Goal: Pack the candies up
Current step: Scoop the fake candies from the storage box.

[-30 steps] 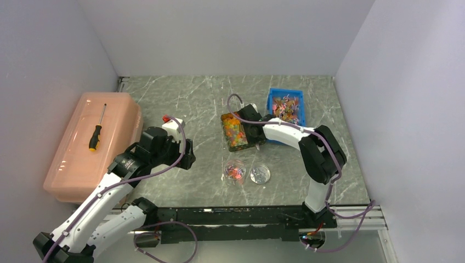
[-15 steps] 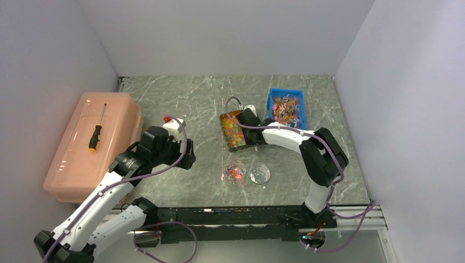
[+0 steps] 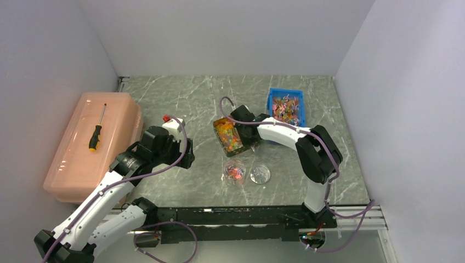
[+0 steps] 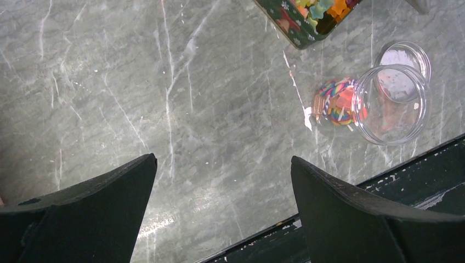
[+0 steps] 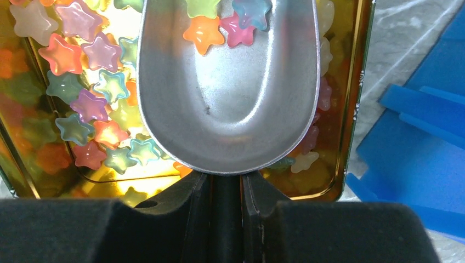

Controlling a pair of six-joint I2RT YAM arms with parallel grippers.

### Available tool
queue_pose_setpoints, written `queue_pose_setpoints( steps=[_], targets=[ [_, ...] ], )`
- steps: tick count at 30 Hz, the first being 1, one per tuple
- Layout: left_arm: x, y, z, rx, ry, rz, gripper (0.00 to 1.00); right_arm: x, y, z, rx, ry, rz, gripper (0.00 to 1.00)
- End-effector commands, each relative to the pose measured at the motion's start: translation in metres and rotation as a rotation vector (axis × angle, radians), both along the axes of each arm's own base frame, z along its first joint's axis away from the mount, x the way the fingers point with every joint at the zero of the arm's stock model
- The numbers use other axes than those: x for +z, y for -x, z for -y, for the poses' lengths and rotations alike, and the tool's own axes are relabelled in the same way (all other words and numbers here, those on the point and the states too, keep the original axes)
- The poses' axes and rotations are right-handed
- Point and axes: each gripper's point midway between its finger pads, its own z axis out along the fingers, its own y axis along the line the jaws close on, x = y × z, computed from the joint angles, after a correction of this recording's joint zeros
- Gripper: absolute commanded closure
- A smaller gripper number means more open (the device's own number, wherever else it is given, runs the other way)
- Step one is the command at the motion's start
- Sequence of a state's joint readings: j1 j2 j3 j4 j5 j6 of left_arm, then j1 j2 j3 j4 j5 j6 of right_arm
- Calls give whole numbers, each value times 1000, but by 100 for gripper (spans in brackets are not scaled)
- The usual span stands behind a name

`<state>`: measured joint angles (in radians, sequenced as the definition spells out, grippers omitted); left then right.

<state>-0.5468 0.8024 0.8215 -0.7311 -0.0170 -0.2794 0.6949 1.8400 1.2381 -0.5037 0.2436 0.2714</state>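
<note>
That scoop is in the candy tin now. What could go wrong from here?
Only a few star candies sit in the metal scoop, right at its front lip, so they might slide off on the way to the glass jar. Nothing holds the gold tin: the left gripper hangs open away from it, so the scoop, clamped in the right gripper, could shove or tilt it.

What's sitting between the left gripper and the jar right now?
Nothing. In the left wrist view only bare table lies between the open left gripper and the jar. The top view shows the same.
</note>
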Motion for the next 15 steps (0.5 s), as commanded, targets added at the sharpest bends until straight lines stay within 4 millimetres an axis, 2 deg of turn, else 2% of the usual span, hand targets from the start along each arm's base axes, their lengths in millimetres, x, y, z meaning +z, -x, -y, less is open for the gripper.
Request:
queue_pose_setpoints(
  steps=[1, 15],
  targets=[
    [7, -2, -1, 18, 13, 19, 1, 8, 12, -11, 50, -9, -61, 100],
    [7, -3, 0, 16, 11, 17, 1, 40, 11, -4, 11, 0, 1, 100]
  ],
)
